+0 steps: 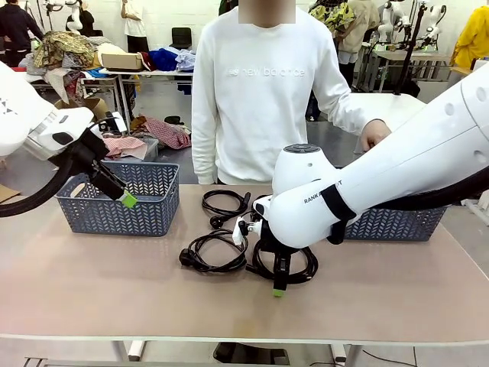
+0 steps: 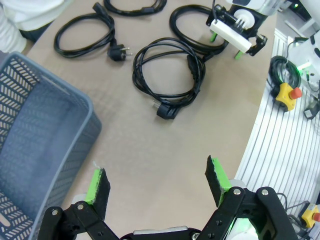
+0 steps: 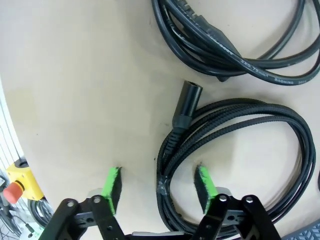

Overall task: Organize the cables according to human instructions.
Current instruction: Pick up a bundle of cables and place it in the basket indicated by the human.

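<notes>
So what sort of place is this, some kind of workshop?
Probably a robotics lab or test room: a white left arm and right arm work at a table, a yellow emergency-stop button sits beside it, and heaps of clothes cover the tables behind the person.

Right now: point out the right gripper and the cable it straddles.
right gripper (image 3: 157,176), right wrist view, midway between fingertips
cable (image 3: 240,107), right wrist view, upper arc of coil
</notes>
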`<state>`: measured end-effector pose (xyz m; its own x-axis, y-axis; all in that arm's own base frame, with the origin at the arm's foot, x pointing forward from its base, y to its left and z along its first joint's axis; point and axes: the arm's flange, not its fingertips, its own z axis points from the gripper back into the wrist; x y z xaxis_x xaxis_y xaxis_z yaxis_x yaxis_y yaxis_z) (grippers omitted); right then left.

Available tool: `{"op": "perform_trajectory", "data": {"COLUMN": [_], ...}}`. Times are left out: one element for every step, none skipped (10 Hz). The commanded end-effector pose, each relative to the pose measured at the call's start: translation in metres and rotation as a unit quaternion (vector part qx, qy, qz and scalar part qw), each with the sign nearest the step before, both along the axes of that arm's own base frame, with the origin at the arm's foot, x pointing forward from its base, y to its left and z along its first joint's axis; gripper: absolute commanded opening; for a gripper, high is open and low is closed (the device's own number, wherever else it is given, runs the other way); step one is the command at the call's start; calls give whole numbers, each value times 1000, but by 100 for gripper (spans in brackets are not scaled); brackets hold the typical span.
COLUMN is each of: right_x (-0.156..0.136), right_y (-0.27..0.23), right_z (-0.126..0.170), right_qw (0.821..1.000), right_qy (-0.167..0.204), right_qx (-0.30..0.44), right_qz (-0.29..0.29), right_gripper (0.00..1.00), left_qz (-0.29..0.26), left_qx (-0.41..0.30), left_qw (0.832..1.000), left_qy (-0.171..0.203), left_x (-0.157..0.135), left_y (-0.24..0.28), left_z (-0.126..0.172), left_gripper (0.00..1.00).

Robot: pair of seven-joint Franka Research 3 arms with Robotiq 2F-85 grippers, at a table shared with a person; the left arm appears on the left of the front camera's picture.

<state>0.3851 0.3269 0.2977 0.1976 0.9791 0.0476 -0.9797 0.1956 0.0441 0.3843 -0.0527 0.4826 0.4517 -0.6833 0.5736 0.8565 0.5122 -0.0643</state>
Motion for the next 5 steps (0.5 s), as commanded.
{"op": "perform_trajectory", "data": {"right_x": [-5, -7, -8, -9, -10], "right_y": [-6, -8, -10, -11, -11], "right_z": [0, 1, 2, 2, 3], "right_qw": [1000, 999, 999, 999, 999], "right_qy": [8, 8, 7, 8, 10], "right_qx": [-11, -13, -13, -14, -13], "right_qz": [-25, -30, -32, -35, -38], "right_gripper": [74, 41, 55, 22, 35], "left_qz": [-10, -10, -10, -10, -10], "left_qx": [-13, -13, -13, -13, -13], "left_qw": [1000, 1000, 1000, 1000, 1000], "left_qy": [-4, -4, -4, -4, -4], "left_x": [1, 1, 1, 1, 1], "left_y": [2, 2, 2, 2, 2], "left_z": [-2, -2, -2, -2, -2], "left_gripper": [100, 100, 100, 100, 100]}}
